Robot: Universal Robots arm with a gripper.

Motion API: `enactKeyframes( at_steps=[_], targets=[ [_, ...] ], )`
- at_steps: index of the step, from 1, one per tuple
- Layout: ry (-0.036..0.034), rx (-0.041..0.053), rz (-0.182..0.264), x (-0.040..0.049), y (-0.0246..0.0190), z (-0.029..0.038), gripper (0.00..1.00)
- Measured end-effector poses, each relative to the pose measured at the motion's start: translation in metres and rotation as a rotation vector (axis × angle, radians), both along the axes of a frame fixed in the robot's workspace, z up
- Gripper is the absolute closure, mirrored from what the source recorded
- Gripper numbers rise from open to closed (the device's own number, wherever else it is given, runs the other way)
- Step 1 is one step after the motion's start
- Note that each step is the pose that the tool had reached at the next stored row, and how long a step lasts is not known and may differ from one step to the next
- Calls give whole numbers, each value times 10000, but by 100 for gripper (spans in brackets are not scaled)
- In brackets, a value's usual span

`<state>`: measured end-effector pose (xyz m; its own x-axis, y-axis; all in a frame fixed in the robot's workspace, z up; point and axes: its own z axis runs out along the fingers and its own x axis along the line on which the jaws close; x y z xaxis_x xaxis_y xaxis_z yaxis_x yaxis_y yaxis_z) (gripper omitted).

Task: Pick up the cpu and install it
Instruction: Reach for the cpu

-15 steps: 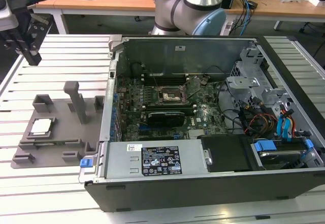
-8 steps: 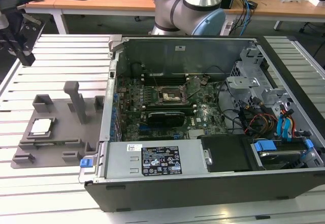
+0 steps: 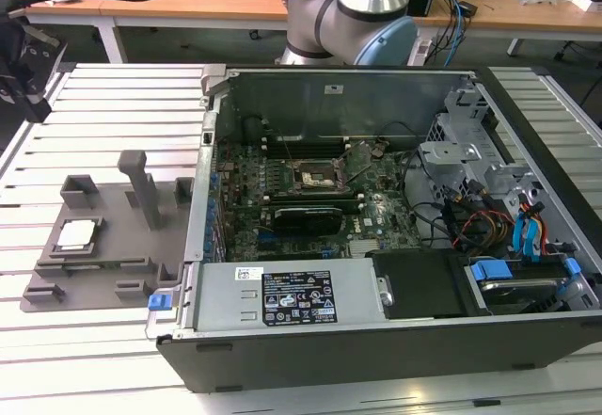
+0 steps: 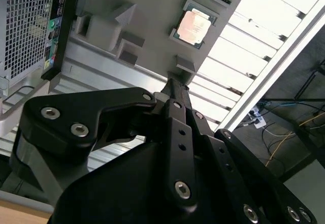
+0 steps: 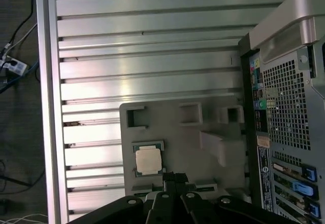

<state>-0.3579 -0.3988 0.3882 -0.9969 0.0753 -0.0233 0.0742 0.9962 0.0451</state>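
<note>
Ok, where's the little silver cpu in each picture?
Exterior view: the cpu sits in the grey tray, at the exterior view's left of the computer case.
First wrist view: the cpu lies in a tray pocket, away from the case.
Second wrist view: same pocket, by the tray's outer edge.
Shared landmark: the grey tray.

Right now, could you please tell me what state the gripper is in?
Gripper: closed, holding nothing; the cpu lies apart from it on the grey holder.
</note>
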Motion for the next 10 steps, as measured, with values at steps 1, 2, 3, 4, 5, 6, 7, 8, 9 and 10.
enactKeyframes(
  at_steps=[1, 2, 3, 4, 5, 6, 7, 8, 9, 10],
  targets=[
    [0, 0, 0, -11, 0, 0, 89],
    [0, 0, 0, -38, 0, -1, 89],
    [-1, 0, 0, -52, 0, -2, 89],
    [0, 0, 1, -64, 0, -3, 89],
    [-1, 0, 0, -87, 0, -4, 89],
    [0, 0, 1, -109, 0, -5, 89],
    [0, -1, 1, -135, 0, -6, 89],
    [0, 0, 1, -161, 0, -7, 89],
    [-1, 0, 1, -181, 0, -8, 89],
    [0, 0, 1, -181, 0, -8, 89]
  ],
)
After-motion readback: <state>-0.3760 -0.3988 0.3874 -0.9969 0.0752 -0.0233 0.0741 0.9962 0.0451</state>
